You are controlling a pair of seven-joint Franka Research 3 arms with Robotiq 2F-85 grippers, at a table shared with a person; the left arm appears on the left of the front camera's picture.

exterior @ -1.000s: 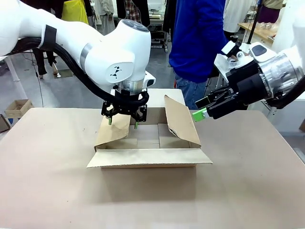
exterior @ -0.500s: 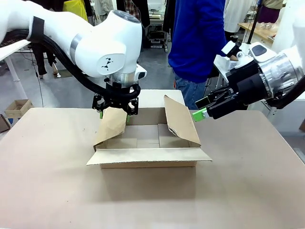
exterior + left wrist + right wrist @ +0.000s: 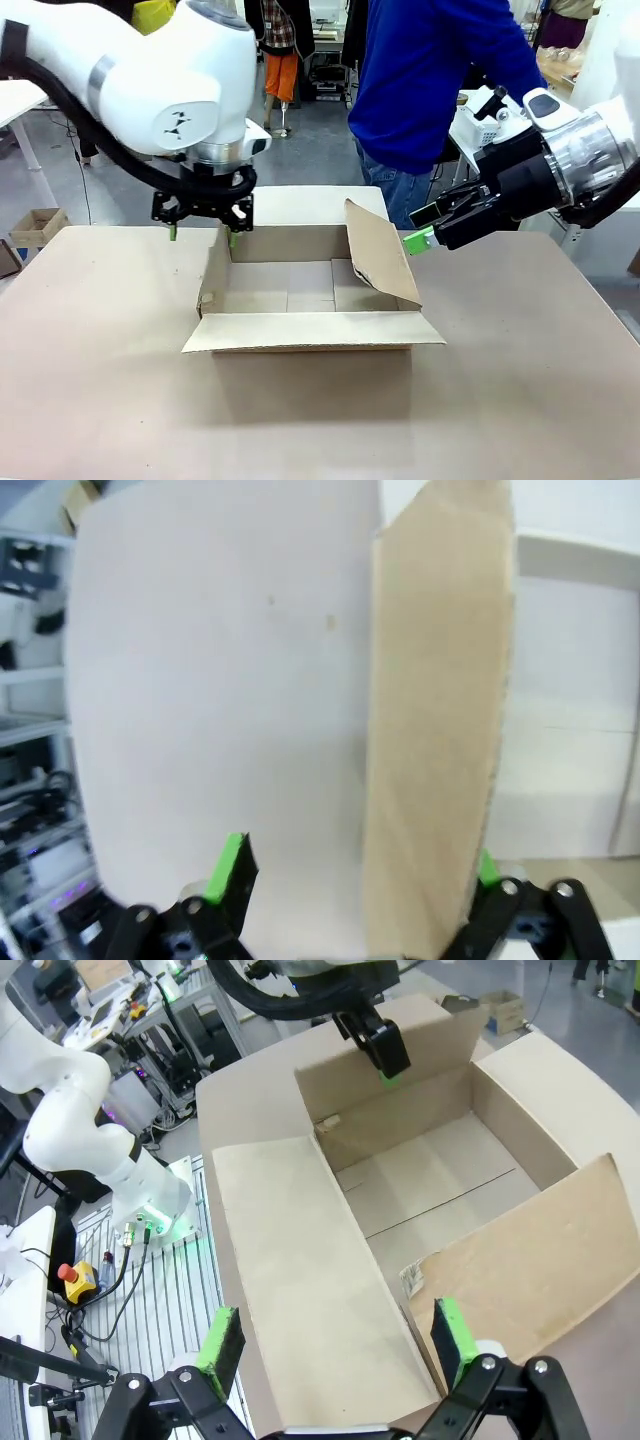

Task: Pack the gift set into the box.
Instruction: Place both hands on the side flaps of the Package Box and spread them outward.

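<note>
Left flap (image 3: 214, 268) has been swung from leaning in over the box (image 3: 300, 290) to standing abt upright, and the left gripper (image 3: 202, 235) has been carried outward w/ it, toward the table's (image 3: 100, 400) left side. Its fingers are spread wide. In the wrist view the flap's top edge is seen between them, close to one pad, not clamped afaict. The right gripper (image 3: 420, 241) is also held spread w/ nothing in it, parked just outside the right flap (image 3: 378, 255), which is tilted inward over the opening. Front flap (image 3: 310, 331) is folded out flat, and the inside of the box is bare. Gift set (image 3: 478, 127): a white perforated thing can be made out behind the right arm, next to the person (image 3: 430, 80), prob the basket, so nothing's been packed yet. Key relation imo: the box's long axis runs left-right between the 2 grippers, and the set sits off to the far right, well apart from the left gripper and much nearer the right one. It'd have to be brought in from that side, and the leaning right flap is in the way, so that flap prob needs to be pushed back first, w/ the right gripper best placed for it.
</note>
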